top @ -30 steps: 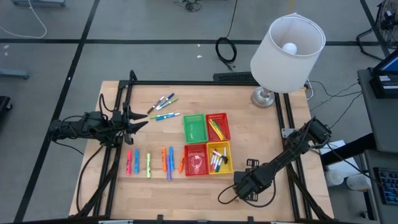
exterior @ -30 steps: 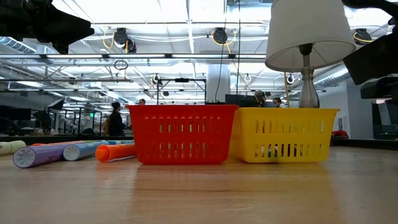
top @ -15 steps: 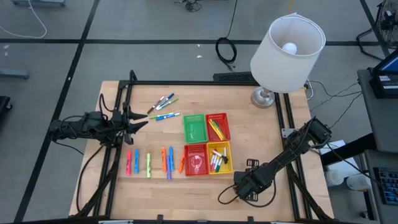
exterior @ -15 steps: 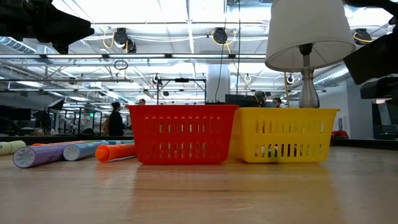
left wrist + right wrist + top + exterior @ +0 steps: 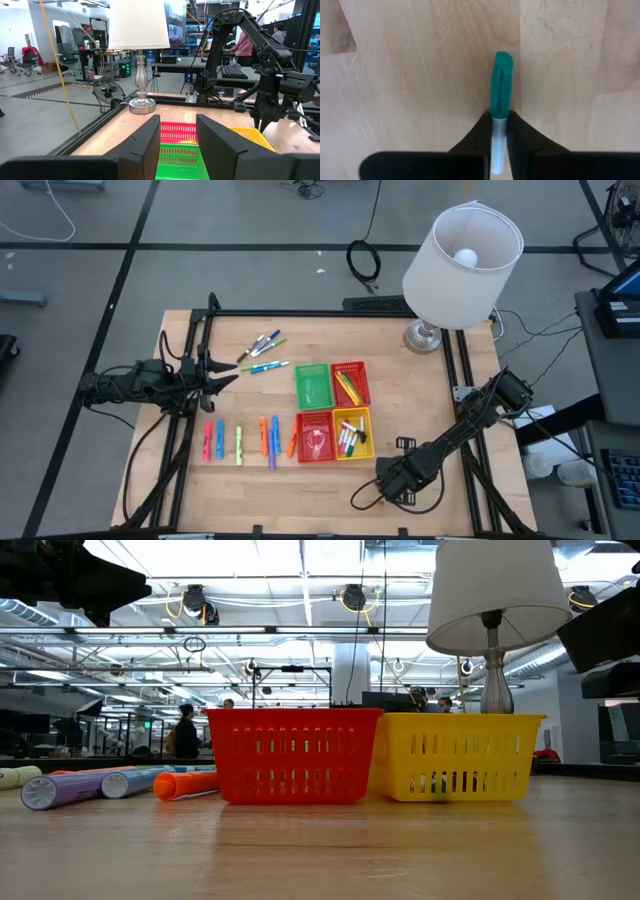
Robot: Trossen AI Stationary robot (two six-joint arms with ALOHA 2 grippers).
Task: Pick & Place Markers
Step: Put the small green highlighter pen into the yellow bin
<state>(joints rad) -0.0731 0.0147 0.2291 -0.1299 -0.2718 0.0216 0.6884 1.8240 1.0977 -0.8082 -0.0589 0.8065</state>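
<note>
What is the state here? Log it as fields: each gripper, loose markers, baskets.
left gripper: open, empty, over the table's left side
right gripper: shut on teal-capped marker, over bare wood
loose markers: a row left of the baskets; a few more farther back
baskets: yellow basket and back red basket hold markers; green basket shows none

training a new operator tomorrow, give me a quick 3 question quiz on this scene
1. True or false: the right jaws are shut on a teal-capped marker.
2. How many baskets sit on the table? A) two B) four C) six
3. Fill in: the lamp stands on the ____ arm's side of the table.
Key: 1 true; 2 B; 3 right.
</note>
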